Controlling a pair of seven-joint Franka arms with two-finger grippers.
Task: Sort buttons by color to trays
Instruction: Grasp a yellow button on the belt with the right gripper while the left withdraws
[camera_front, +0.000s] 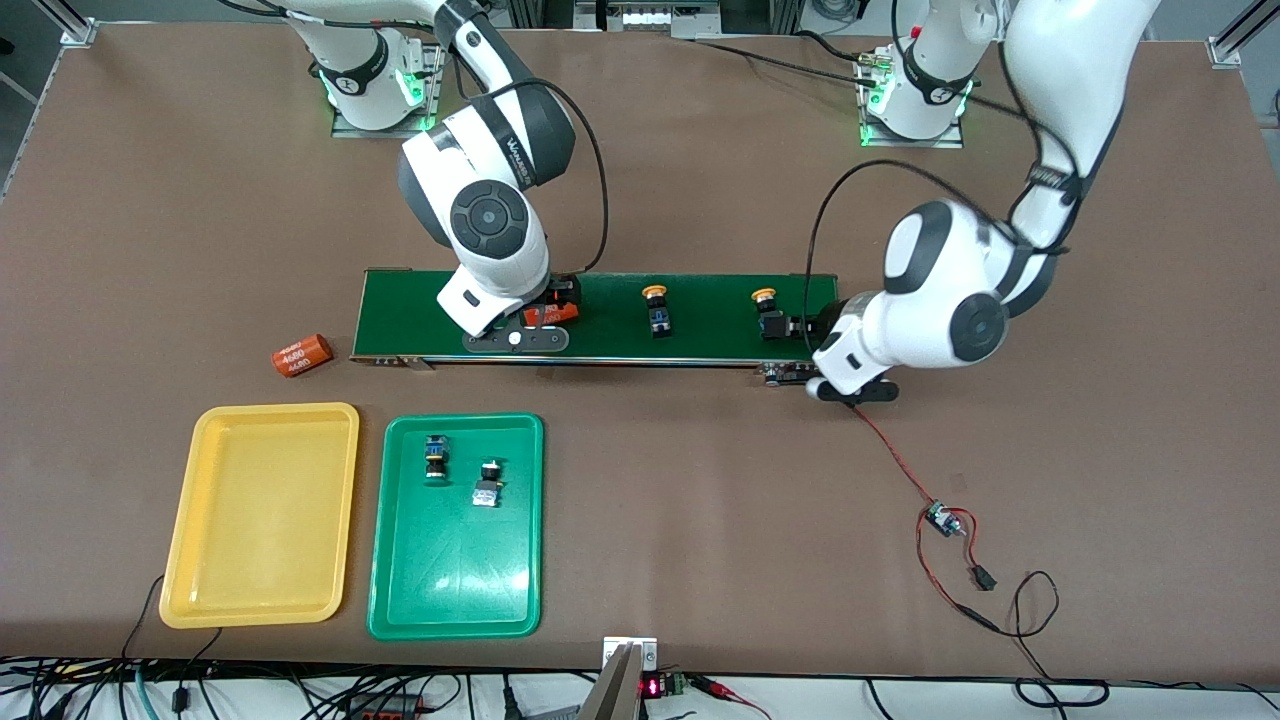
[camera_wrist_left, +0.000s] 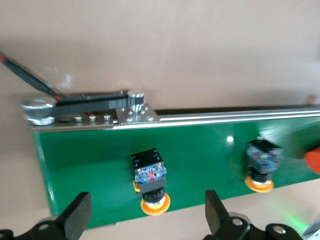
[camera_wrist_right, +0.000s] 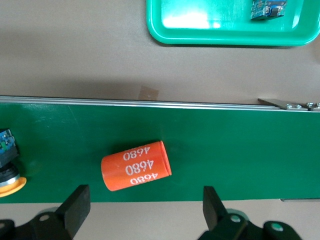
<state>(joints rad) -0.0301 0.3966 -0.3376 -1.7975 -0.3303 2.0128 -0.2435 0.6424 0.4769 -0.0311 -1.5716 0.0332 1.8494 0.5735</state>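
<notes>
Two green buttons (camera_front: 437, 456) are lying in the green tray (camera_front: 455, 610); the yellow tray (camera_front: 260, 600) is waiting empty. Two yellow buttons (camera_front: 657, 308) are sitting on the belt (camera_front: 700, 340). Left gripper (camera_wrist_left: 145, 215) and right gripper (camera_wrist_right: 142, 210) are hovering spread over it, holding nothing.

Under my right claw (camera_wrist_right: 145, 212), the orange cylinder (camera_wrist_right: 136, 165) lying on my dark-green conveyor belt (camera_wrist_right: 225, 150) carries "4680" in white, printed three times in a row along its side; in my right wrist view the figures stand upside down. A second orange cylinder (camera_front: 301, 354) lies on my desk (camera_front: 700, 480) just off the belt's end toward my right arm's end, and it bears the same white "4680" repeated. My right arm's forearm (camera_front: 520, 150) has a small white brand word on its dark band, too small for me to read.
</notes>
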